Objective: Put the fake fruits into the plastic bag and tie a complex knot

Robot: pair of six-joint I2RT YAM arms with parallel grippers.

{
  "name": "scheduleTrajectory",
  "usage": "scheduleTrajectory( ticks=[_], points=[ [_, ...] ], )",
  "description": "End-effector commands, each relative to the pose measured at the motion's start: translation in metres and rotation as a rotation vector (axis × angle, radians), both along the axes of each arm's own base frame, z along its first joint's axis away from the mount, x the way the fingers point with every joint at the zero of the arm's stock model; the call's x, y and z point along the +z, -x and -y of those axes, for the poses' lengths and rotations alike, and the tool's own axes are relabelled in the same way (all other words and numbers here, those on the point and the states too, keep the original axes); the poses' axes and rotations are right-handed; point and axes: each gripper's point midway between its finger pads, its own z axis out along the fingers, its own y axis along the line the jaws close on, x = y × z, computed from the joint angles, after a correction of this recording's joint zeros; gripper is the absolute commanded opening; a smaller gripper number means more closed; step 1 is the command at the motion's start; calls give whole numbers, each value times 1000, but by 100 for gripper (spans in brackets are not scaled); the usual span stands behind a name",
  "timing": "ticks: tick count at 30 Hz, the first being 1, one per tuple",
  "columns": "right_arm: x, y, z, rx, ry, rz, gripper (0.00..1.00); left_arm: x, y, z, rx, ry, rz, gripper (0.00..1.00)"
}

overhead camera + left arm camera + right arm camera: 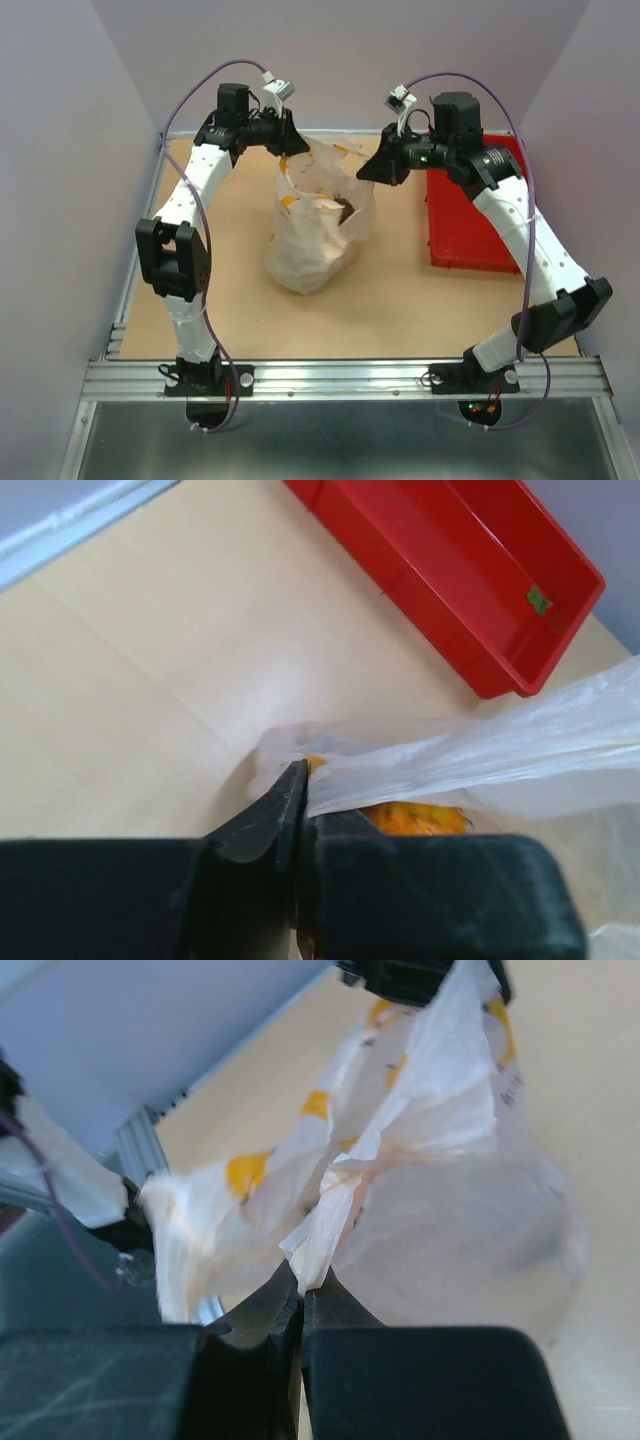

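Near the middle of the table (230, 290), slightly toward the far side, holding the plastic bag (315, 240) upright and stretched between both arms, well apart from the red tray (470, 225) on the right. Loosening the left gripper (300, 785) slightly on the bag's left handle and clamping the right gripper (302, 1295) tight on a bunched strip of the right handle, both lifted above the mouth, probably so as to draw the loops together for tying. Showing the fake fruits (345, 208) through the film, orange and dark, already inside. No knot formed yet.
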Motion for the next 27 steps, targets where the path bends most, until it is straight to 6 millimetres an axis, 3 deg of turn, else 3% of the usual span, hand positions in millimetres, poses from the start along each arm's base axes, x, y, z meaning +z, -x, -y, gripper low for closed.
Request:
scheduleTrajectory(
  ticks=[1,4,6,7,8,9,11,12,13,14,15,16,21,22,27],
  points=[
    [31,17,-6,-14,-151,-77,0,18,-14,8,-64,26,42,38],
    [29,11,-6,-39,-149,-80,1,34,-6,3,-79,15,89,57],
    [24,5,-6,-49,-140,-82,0,50,7,-3,-80,22,125,60],
    [20,0,-8,-54,-133,-89,1,61,28,-8,-79,30,143,64],
    [18,-2,-9,-53,-128,-83,1,73,35,-14,-68,53,179,66],
    [15,-5,-9,-51,-121,-83,0,81,60,-22,-56,69,195,69],
    [11,-7,-8,-53,-109,-70,0,98,72,-40,8,114,234,77],
    [10,-8,-7,-56,-106,-69,0,120,93,-49,36,146,271,80],
    [8,-7,-7,-55,-103,-68,0,122,100,-57,63,159,274,82],
    [9,-5,-6,-48,-99,-55,0,113,104,-67,101,173,240,85],
    [5,-6,-4,-59,-91,-56,0,124,120,-73,116,179,273,86],
    [4,-4,-3,-61,-89,-55,1,112,124,-77,141,171,244,86],
    [8,5,4,-64,-84,-19,0,89,156,-84,191,182,180,87],
    [7,7,5,-64,-80,-17,0,76,157,-84,202,181,150,86],
    [5,13,10,-72,-69,7,1,62,147,-91,263,173,173,90]
  ],
)
